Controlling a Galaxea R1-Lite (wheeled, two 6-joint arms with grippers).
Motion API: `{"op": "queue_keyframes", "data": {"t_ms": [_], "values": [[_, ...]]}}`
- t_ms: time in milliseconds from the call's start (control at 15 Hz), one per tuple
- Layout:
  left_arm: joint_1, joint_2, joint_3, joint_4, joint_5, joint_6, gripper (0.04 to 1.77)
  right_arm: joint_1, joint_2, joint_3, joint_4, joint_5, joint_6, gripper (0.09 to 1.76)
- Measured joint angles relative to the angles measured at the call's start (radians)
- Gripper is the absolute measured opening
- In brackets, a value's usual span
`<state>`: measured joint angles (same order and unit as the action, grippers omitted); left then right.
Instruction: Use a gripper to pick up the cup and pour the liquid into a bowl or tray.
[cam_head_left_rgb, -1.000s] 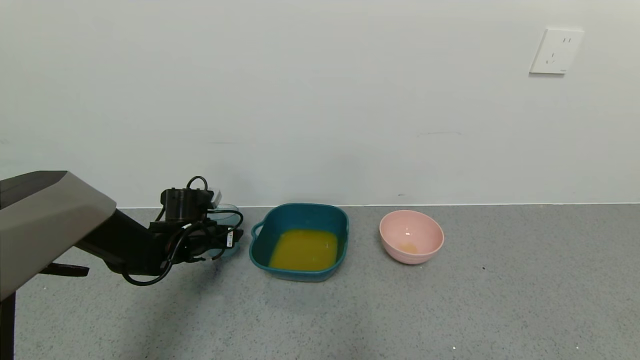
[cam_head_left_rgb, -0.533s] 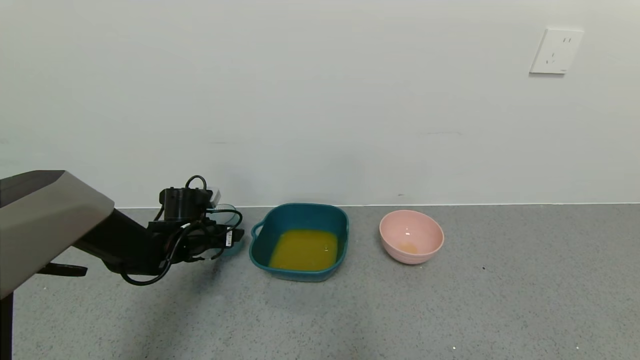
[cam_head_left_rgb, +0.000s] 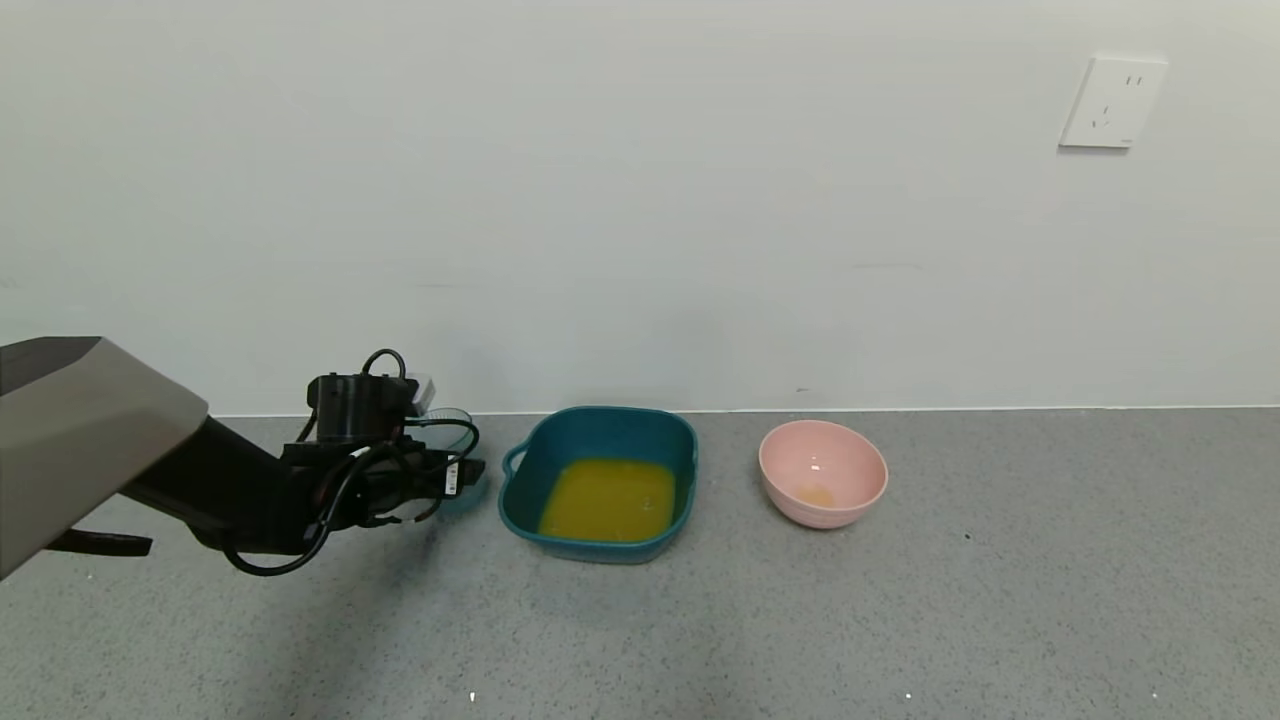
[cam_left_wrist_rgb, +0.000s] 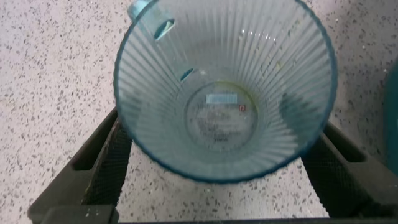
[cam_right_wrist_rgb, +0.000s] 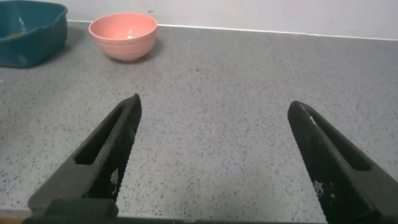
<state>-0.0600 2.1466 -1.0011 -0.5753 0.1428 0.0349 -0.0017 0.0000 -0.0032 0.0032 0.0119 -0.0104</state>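
Note:
The cup (cam_head_left_rgb: 466, 494), a clear pale-blue ribbed tumbler, stands upright and empty on the grey table just left of the teal tray (cam_head_left_rgb: 600, 413). The orange-yellow liquid (cam_head_left_rgb: 608, 500) lies in the tray. My left gripper (cam_head_left_rgb: 452, 480) is open, with a finger on each side of the cup. In the left wrist view I look down into the cup (cam_left_wrist_rgb: 224, 93), and the gripper (cam_left_wrist_rgb: 221, 127) has its fingers (cam_left_wrist_rgb: 109, 162) set wide beside the cup's wall. My right gripper (cam_right_wrist_rgb: 212, 102) is open and empty over bare table, out of the head view.
A round pink bowl (cam_head_left_rgb: 822, 475) with a small orange smear inside stands right of the tray; it also shows in the right wrist view (cam_right_wrist_rgb: 122, 36), next to the tray's corner (cam_right_wrist_rgb: 25, 31). A white wall runs close behind the objects.
My left arm has drawn back a little to the left and away from the tray. The cup, tray and bowl have stayed in place.

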Motion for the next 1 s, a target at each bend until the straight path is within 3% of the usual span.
{"op": "queue_keyframes", "data": {"t_ms": [600,1000], "values": [[0.0,-0.113,0.137,-0.005,0.0,-0.009,1.7,0.0,0.0,0.0,0.0,0.0,0.0,1.71],[0.0,-0.277,0.277,-0.004,0.001,-0.009,1.71,0.0,0.0,0.0,0.0,0.0,0.0,1.71]]}}
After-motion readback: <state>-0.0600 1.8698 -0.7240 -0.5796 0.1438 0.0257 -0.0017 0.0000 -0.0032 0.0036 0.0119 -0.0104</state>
